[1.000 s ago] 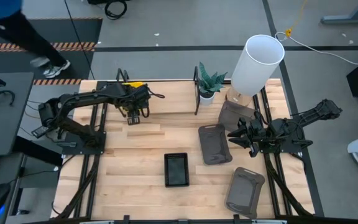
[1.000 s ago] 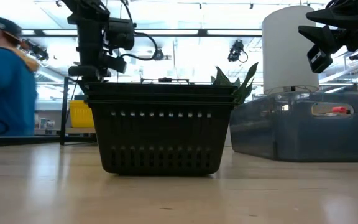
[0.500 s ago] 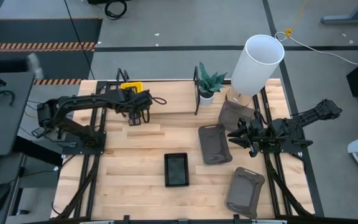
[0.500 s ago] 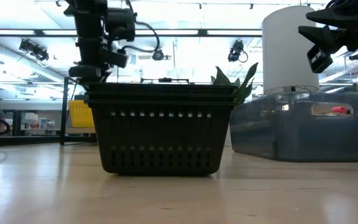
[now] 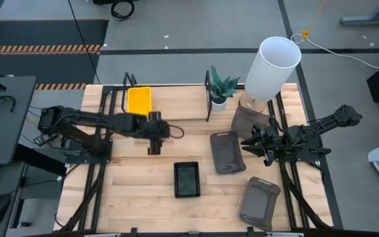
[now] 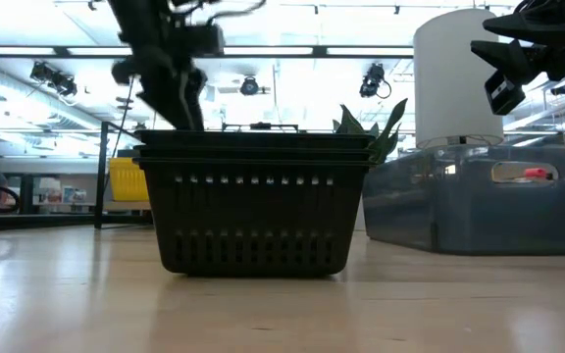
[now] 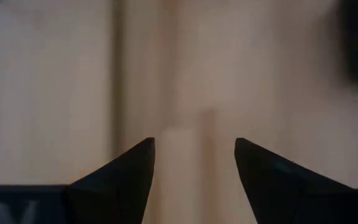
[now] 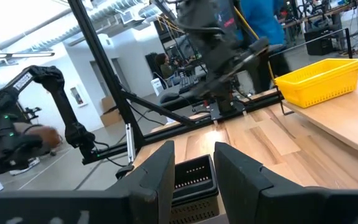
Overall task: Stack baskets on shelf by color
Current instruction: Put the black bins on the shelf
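Note:
A stack of yellow baskets (image 5: pixel 139 101) (image 8: pixel 319 81) rests on the shelf (image 5: pixel 176 99) at the table's far left. Black baskets (image 5: pixel 187 179) (image 6: pixel 255 201), nested, stand on the tabletop near the middle. Three dark grey baskets lie at the right: one (image 5: pixel 227 152) in the middle, one (image 5: pixel 260 202) near the front, one (image 5: pixel 250 121) by the lamp. My left gripper (image 5: pixel 153 147) (image 7: pixel 194 168) hangs open over bare wood between the yellow and black baskets, pointing down. My right gripper (image 5: pixel 247 146) (image 8: pixel 194 165) waits open above the grey baskets.
A white cylinder lamp shade (image 5: pixel 272 68) and a small potted plant (image 5: pixel 221 87) stand at the far right of the shelf. Black upright rails (image 5: pixel 208 95) rise from the shelf. Bare wood lies at the front left of the table (image 5: pixel 130 197).
My left gripper has left the yellow baskets on the shelf and swung toward the table's near edge and right, toward the black baskets, tipping more steeply down. The yellow stack now shows whole on the shelf. A person at the far left has walked out of the high view.

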### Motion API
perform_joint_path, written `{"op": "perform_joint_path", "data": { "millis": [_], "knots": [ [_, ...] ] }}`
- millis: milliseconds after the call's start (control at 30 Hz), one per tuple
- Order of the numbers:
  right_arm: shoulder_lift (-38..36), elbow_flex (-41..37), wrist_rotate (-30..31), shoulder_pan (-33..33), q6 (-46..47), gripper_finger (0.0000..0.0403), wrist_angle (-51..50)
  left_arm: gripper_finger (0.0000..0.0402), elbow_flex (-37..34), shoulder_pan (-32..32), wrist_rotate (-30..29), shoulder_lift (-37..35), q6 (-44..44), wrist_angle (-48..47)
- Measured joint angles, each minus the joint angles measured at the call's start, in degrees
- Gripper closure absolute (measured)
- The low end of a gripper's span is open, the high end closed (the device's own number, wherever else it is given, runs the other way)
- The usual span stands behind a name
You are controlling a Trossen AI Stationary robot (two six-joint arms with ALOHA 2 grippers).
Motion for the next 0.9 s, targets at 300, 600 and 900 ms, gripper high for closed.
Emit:
{"op": "perform_joint_path", "data": {
  "millis": [300,600,900],
  "knots": [
    [0.0,0.0,0.0,0.0,0.0,0.0284,0.0,0.0189,0.0,-10.3,6.9,2.9,-19.5,8.9],
    [0.0,0.0,0.0,0.0,0.0,0.0284,0.0,0.0219,0.0,-12.3,10.6,10.2,-24.5,18.3],
    [0.0,0.0,0.0,0.0,0.0,0.0284,0.0,0.0218,0.4,-12.3,15.9,13.7,-20.2,27.0]
  ]
}}
